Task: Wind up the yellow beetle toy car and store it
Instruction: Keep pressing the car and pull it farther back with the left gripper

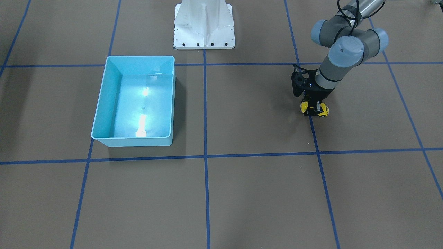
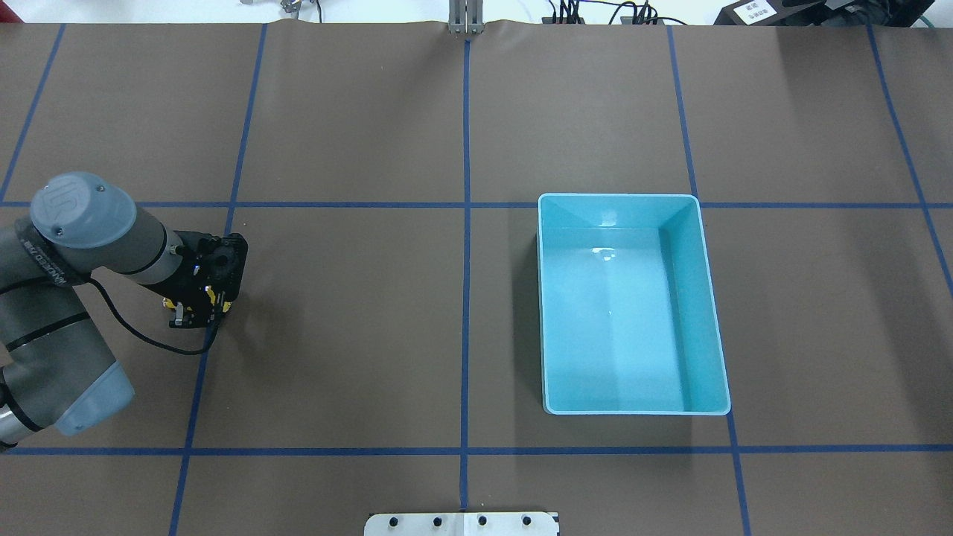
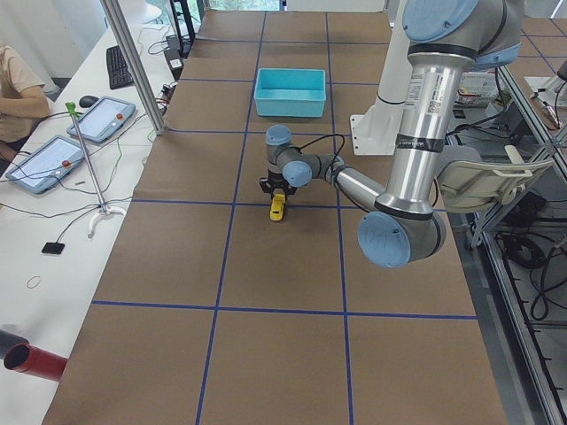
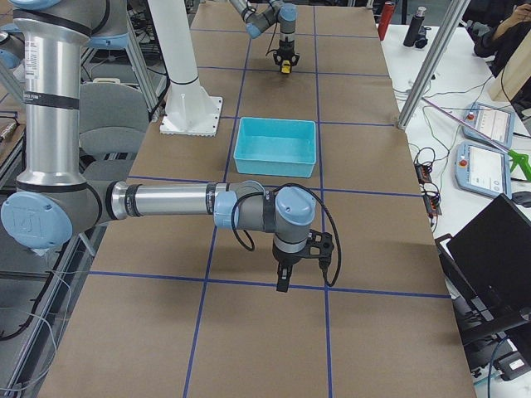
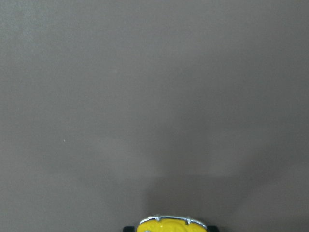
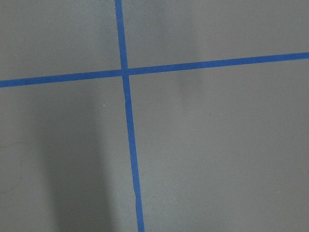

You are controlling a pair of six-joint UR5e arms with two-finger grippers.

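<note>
The yellow beetle toy car (image 1: 324,110) sits on the brown table on the robot's left side, on a blue tape line. My left gripper (image 1: 313,110) points down over it with a finger on each side and looks shut on it. In the overhead view the gripper (image 2: 192,316) hides most of the car (image 2: 211,298). The left wrist view shows only the car's yellow end (image 5: 169,226) at the bottom edge. The light blue bin (image 1: 133,141) stands empty on the robot's right side. My right gripper (image 4: 282,280) hangs above the table near a tape crossing; I cannot tell if it is open.
The white robot base (image 1: 204,24) stands behind the table's middle. Blue tape lines (image 2: 465,327) divide the brown table into squares. The bin (image 2: 547,298) lies a square or two to the right of the car. Operators' desks with tablets (image 3: 53,159) flank the far side.
</note>
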